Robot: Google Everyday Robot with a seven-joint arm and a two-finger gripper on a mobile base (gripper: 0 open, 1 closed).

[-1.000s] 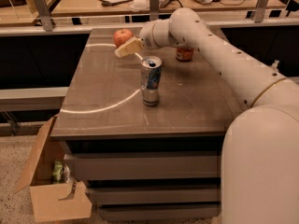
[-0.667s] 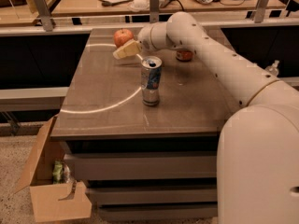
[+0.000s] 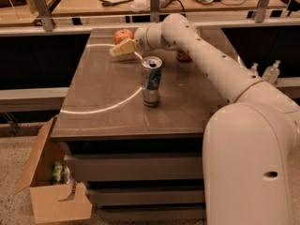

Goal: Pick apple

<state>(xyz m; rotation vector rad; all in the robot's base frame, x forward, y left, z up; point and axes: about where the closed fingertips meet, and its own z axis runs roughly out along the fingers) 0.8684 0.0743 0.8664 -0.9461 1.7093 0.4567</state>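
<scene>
The apple (image 3: 123,35) is small, round and red-orange. It sits at the far left part of the brown table (image 3: 103,93). My gripper (image 3: 120,49) reaches across the table on the white arm, with its pale fingers just in front of and slightly below the apple, very close to it. The gripper holds nothing that I can see.
A tall blue and silver can (image 3: 151,80) stands mid-table, right of and nearer than the gripper. An orange soda can (image 3: 183,56) is partly hidden behind the arm. A cardboard box (image 3: 51,186) stands on the floor at the left. A railing with desks lies beyond.
The arm has moved a little to the left, bringing the gripper closer to the apple. The apple and cans have not moved.
</scene>
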